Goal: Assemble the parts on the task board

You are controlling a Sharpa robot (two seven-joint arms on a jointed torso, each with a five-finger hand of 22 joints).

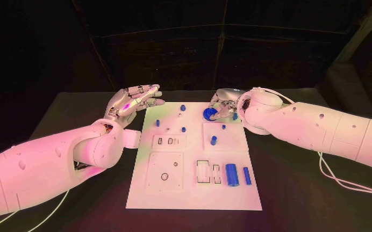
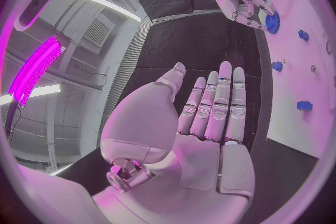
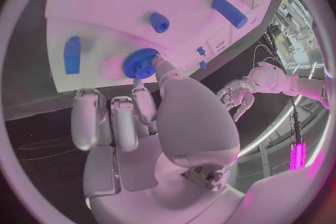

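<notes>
A small blue toothed plastic gear [image 3: 140, 63] sits at the far right corner of the flat white task board [image 1: 194, 194], which lies on the black counter [image 1: 294, 200]. The right hand [image 1: 222, 107] has its fingertips [image 3: 162, 65] on the gear, seemingly pinching it against the board. The left hand [image 2: 203, 117] hovers beside the board's far left edge, flat and spread, holding nothing.

Likely risk: if the gear is not seated, a push or twist could tip it, or it could slip from the fingertips and roll off the nearby edge.

Counted on the board: one gear, two blue cylinders [image 1: 231, 174] near the front, and about seven smaller blue pegs [image 1: 213, 140]; that count is uncertain.
</notes>
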